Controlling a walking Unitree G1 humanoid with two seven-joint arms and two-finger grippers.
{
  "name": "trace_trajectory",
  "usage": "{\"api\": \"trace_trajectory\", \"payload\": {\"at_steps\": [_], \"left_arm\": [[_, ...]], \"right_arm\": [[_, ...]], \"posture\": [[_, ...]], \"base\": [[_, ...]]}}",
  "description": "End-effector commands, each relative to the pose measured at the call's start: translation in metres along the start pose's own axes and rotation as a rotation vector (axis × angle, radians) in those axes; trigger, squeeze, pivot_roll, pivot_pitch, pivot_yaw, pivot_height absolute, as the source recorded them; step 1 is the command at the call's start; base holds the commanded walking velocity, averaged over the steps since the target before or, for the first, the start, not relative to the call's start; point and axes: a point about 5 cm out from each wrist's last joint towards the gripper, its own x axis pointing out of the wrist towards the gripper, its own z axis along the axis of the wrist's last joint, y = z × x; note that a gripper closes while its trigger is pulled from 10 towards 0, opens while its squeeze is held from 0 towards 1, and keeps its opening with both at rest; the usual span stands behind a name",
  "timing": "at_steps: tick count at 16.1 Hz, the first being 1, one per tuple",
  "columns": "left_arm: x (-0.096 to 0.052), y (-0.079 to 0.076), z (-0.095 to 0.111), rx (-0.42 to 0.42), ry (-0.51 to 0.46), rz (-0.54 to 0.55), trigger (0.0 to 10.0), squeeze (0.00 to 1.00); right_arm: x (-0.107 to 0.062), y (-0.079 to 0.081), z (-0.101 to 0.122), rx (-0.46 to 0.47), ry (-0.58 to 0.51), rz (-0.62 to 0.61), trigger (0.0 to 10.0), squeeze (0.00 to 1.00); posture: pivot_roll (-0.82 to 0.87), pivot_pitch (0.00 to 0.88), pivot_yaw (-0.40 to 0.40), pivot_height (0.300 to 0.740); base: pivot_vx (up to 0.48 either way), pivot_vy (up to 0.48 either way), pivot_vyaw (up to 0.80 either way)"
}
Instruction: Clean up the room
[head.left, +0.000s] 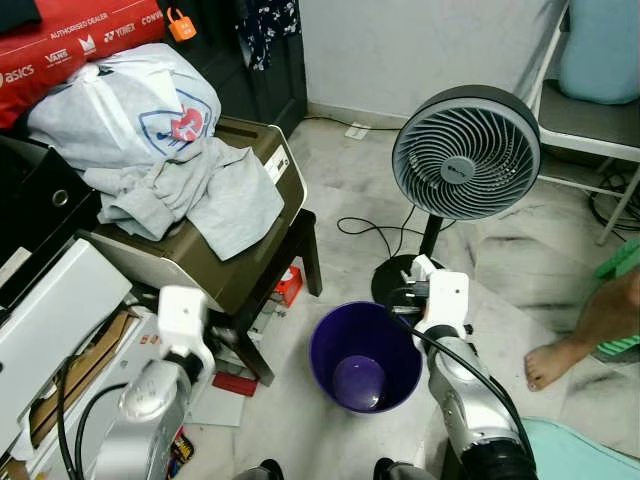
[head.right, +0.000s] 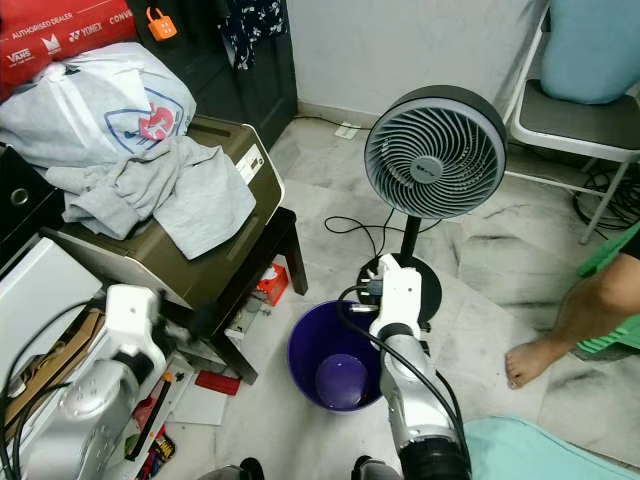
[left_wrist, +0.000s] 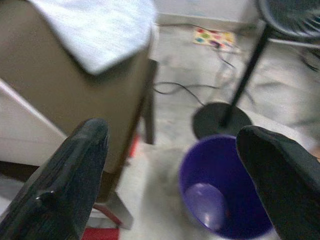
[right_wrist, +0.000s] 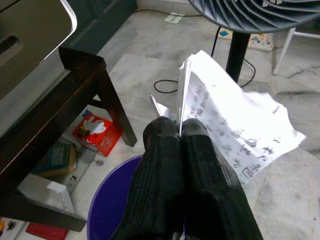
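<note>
The right gripper (right_wrist: 180, 131), jaws pinched tight on a crumpled printed paper (right_wrist: 235, 130), is hovering above the purple bin (head.left: 365, 358) at lower centre, apparently to drop it in. The left gripper (left_wrist: 175, 165) is moving, jaws wide and empty.

Before you, the bin (head.left: 365, 360) sits on the floor, the fan (head.left: 465, 155) behind it, the stool-borne storage box to its left, clothes (head.left: 190, 185) apparently heaped on top.

Purple bin (head.left: 365, 357) on floor, fan (head.left: 465, 152) behind, right end effector (head.left: 421, 268) above rim
</note>
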Motion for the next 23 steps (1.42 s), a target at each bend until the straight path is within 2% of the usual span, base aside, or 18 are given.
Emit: {"api": "trace_trajectory", "payload": {"at_steps": [1,2,3,4,5,6,7,8,9,11,12,13,15,17,19,23], "left_arm": [[-0.005,-0.002,-0.003,0.058,0.022,-0.04,10.0,1.0],[-0.004,-0.001,-0.005,0.098,0.03,-0.03,10.0,1.0],[-0.004,-0.001,-0.006,0.101,0.031,-0.032,10.0,1.0],[-0.003,-0.004,-0.005,0.098,0.025,-0.042,10.0,0.2],[-0.003,-0.006,-0.004,0.098,0.02,-0.057,10.0,0.21],[-0.005,-0.009,-0.004,0.105,0.017,-0.081,10.0,0.38],[-0.008,-0.013,-0.004,0.073,0.016,-0.122,10.0,0.38],[-0.011,-0.015,-0.005,0.099,0.02,-0.141,10.0,0.89],[-0.018,-0.018,-0.007,0.087,0.031,-0.186,10.0,1.0],[-0.024,-0.017,-0.008,0.124,0.047,-0.181,10.0,1.0],[-0.025,-0.017,-0.009,0.137,0.06,-0.19,10.0,0.57],[-0.025,-0.017,-0.01,0.159,0.069,-0.193,10.0,0.0],[-0.023,-0.014,-0.011,0.182,0.067,-0.159,10.0,0.0],[-0.014,-0.009,-0.017,0.182,0.081,-0.117,10.0,0.0],[-0.01,-0.013,-0.017,0.19,0.08,-0.12,10.0,0.0],[-0.02,-0.016,-0.014,0.217,0.071,-0.141,10.0,0.0]], "right_arm": [[0.002,0.002,0.0,-0.004,0.004,0.012,10.0,0.0],[0.003,0.001,0.001,-0.004,0.004,0.01,10.0,0.0],[0.004,0.001,0.001,-0.005,0.003,0.01,10.0,0.0],[0.004,0.001,0.001,-0.005,0.002,0.011,10.0,0.0],[0.003,0.001,0.0,-0.006,0.002,0.011,10.0,0.0],[0.002,0.002,-0.001,-0.006,0.002,0.012,10.0,0.0],[0.0,0.003,-0.001,-0.005,0.001,0.012,10.0,0.0],[0.0,0.003,-0.004,0.001,0.009,0.006,10.0,0.0],[-0.002,0.004,-0.007,0.001,0.02,0.0,10.0,0.0],[-0.004,0.006,-0.012,-0.006,0.034,-0.015,10.0,0.0],[-0.003,0.007,-0.013,-0.01,0.044,-0.02,10.0,0.0],[-0.002,0.007,-0.016,-0.014,0.06,-0.028,10.0,0.0],[-0.001,0.01,-0.018,-0.012,0.072,-0.029,10.0,0.0],[0.005,0.016,-0.022,-0.02,0.1,-0.018,10.0,0.0],[0.009,0.02,-0.025,-0.042,0.121,-0.011,10.0,0.0],[0.018,0.021,-0.029,-0.064,0.163,-0.014,10.0,0.0]], "posture": [[-0.1,0.148,0.061,0.74],[-0.1,0.148,0.058,0.74],[-0.1,0.148,0.058,0.74],[-0.1,0.148,0.058,0.74],[-0.1,0.153,0.055,0.74],[-0.1,0.158,0.058,0.74],[-0.1,0.168,0.062,0.74],[-0.09,0.179,0.065,0.74],[-0.09,0.207,0.076,0.74],[-0.08,0.246,0.094,0.74],[-0.08,0.255,0.098,0.74],[-0.07,0.268,0.104,0.74],[-0.06,0.283,0.112,0.74],[-0.06,0.298,0.118,0.74],[-0.05,0.309,0.126,0.74],[0.0,0.329,0.156,0.74]], "base": [[0.0,0.0,0.0],[0.0,0.0,0.0],[0.0,0.0,0.0],[0.0,0.0,0.0],[0.0,0.0,0.0],[0.0,0.0,0.0],[0.0,0.0,0.0],[0.0,0.0,0.0],[0.0,0.0,0.0],[0.0,0.0,0.0],[0.0,0.0,0.0],[0.0,0.0,0.0],[0.0,0.0,0.0],[0.0,0.0,0.0],[0.0,0.0,0.0],[0.0,0.0,0.0]]}}
